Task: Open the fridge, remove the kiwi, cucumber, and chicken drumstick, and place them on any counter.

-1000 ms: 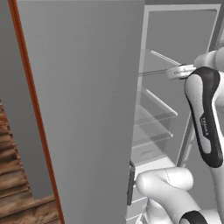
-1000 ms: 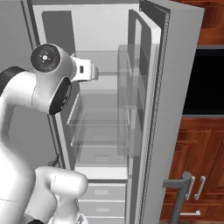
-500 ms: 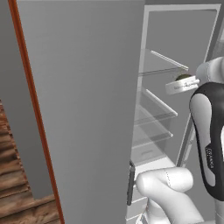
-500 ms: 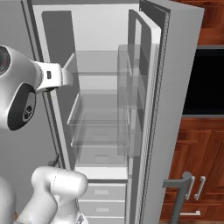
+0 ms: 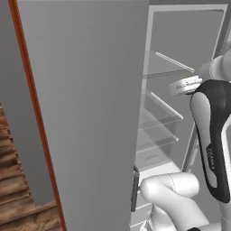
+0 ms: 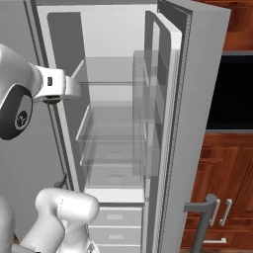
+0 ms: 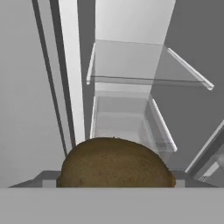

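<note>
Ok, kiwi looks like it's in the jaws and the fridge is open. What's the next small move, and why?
Probably draw the hand straight back out of the fridge. In the hand view the kiwi sits close at the gripper, apparently held, and the glass shelves lie just ahead, so it should clear them before any swing toward a counter.

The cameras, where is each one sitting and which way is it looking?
Left base view: behind the arm on its left, looking past the grey fridge side into its open interior; white arm at lower right.
Right base view: behind the arm on its right, facing the fridge interior and open door; arm at lower left.
Hand view: on the hand, looking along the gripper at the glass shelves, with the kiwi close in front.
Both base views share the fridge interior and shelves.
</note>
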